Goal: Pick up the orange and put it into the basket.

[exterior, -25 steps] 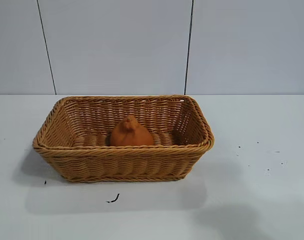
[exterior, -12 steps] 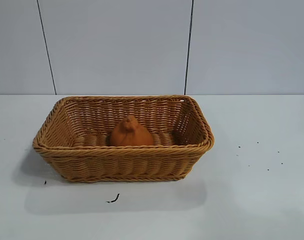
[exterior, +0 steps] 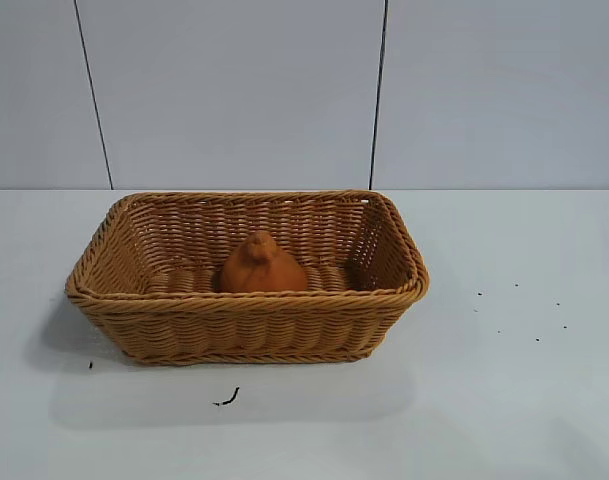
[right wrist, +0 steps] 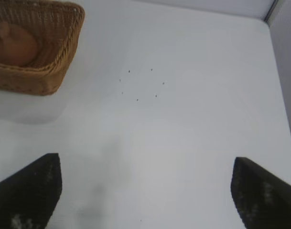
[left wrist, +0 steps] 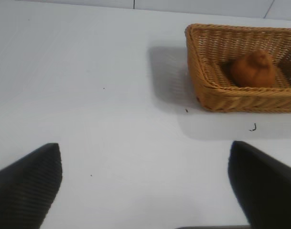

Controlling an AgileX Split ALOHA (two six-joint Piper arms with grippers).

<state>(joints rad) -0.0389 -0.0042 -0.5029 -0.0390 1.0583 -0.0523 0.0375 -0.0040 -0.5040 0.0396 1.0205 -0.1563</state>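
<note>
Since the orange (exterior: 263,265) already rests on the floor of the basket (exterior: 246,300), roughly at its middle and clear of all four walls, the placing step is judged complete. It sits with its knob upward, below the braided rim, and nothing touches it.

Step in hand: parking. Neither arm appears in the exterior view; only the basket, the table (exterior: 504,400) and a few dark specks (exterior: 524,315) on it are visible there.

Left gripper (left wrist: 145,191): jaws spread wide, almost to full travel. Both fingers (left wrist: 26,183) frame bare tabletop in the left wrist view. Nothing is held and nothing is touched. The basket lies well ahead of it and off to one side.

Right gripper (right wrist: 145,195): jaws likewise spread wide and empty. Its fingers (right wrist: 264,195) frame bare table, with the specks ahead and a corner of the basket at the edge of the right wrist view. The orange is partly visible inside that corner. The gripper stands well apart from the basket.

Next move, as judged: none on the fruit. If anything remains, it is only to bring both arms to rest away from the basket, jaws left apart, without brushing the rim. No re-grasp appears to be called for, as the orange lies stable and fully inside.
</note>
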